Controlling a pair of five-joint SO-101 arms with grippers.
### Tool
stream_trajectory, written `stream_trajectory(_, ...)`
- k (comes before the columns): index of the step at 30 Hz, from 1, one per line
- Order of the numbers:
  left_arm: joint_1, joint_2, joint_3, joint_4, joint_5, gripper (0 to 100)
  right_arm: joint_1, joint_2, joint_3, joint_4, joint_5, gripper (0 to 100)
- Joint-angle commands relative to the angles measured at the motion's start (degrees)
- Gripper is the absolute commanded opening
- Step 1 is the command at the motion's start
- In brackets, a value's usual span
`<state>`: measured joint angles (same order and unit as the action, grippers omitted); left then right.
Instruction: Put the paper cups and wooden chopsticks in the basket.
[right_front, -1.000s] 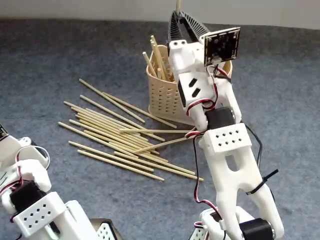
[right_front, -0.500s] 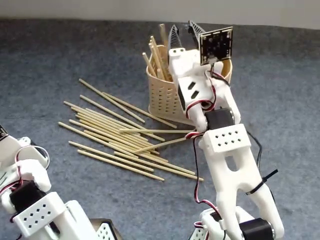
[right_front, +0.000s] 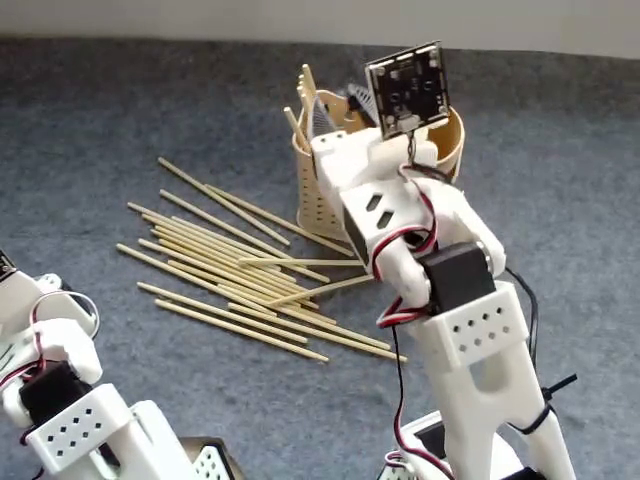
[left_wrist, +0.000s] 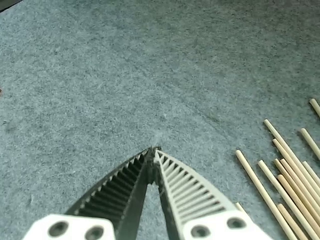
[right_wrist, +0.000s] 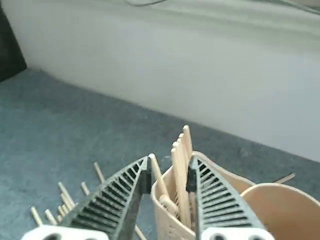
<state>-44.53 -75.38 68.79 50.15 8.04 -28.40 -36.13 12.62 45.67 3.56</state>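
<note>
Wooden chopsticks (right_wrist: 181, 165) in basket (right_front: 322, 205), latest just released; my right gripper (right_wrist: 169, 167) has sunk toward its rim, jaws spread, empty. Left gripper (left_wrist: 154, 151) pressed together. Loose pile (right_front: 230, 265) awaits mid-table.

High view: overhead, looking down onto grey carpeted table (right_front: 100, 120).
Left wrist view: low, facing carpet past left ridged claw (left_wrist: 155, 150).
Right wrist view: level, cream perforated basket (right_wrist: 167, 220) just beyond right claw (right_wrist: 169, 175).
Shared: pale wooden chopsticks (right_front: 230, 270), all three.

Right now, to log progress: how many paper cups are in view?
1: a paper cup in the basket, partly behind the right arm; others may be hidden.
</note>
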Motion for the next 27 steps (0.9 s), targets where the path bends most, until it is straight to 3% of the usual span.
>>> stream_trajectory(1, 0.8, -0.7, -0.5, -1.1, 0.5, 1, -5.3, -2.2, -7.7, 11.0, 0.1, 13.0)
stream_trajectory(11, 0.8, -0.7, -0.4, -1.1, 0.5, 1, -18.1, -2.1, 6.5, 14.8, 0.1, 13.0)
stream_trajectory(20, 0.8, -0.7, -0.3, -1.1, 0.5, 1, -27.2, -2.1, 26.7, 2.1, 0.1, 12.5)
stream_trajectory(27, 1.1, -0.7, -0.3, -1.1, 0.5, 1, -32.1, -1.7, 31.7, -3.6, 0.2, 9.9)
